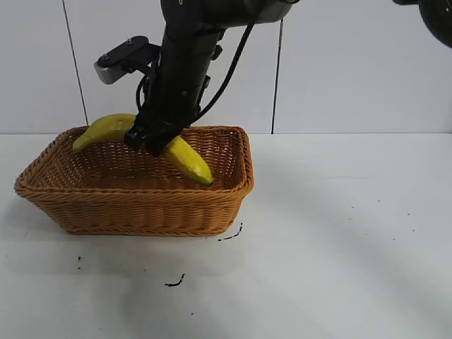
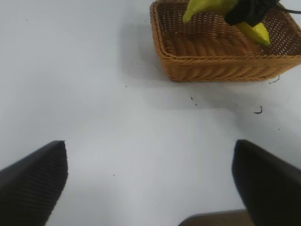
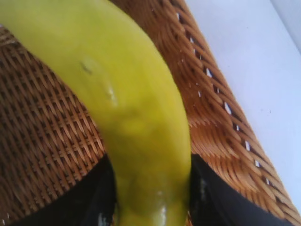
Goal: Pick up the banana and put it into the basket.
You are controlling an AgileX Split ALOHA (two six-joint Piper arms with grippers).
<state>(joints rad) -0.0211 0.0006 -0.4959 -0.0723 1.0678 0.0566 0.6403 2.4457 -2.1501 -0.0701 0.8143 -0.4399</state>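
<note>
Your right gripper [image 1: 157, 141] is clamped on the banana [image 1: 185, 157] at about its middle, and it holds the fruit over the open top of the basket [image 1: 134, 208]. In the exterior view the banana arches across the basket: one end reaches over the interior toward that view's left, the other points down into the interior on the right side, its tip low against the inner weave near the front wall. You cannot confirm from these views whether that tip touches the basket. The right wrist view shows the dark fingers [image 3: 207, 197] pressed on both sides of the banana [image 3: 136, 122], with the basket's weave and braided rim [image 3: 225, 136] directly behind it. Your left gripper [image 2: 150, 188] hangs over the bare white table [image 2: 117, 117], well apart from the basket [image 2: 221, 59]; its two fingers [image 2: 33, 181] are spread wide with nothing between them. From that wrist view the banana [image 2: 256, 30] is seen above the basket's interior, gripped by the other arm. Small dark specks [image 1: 175, 282] lie on the table in front of the basket.
</note>
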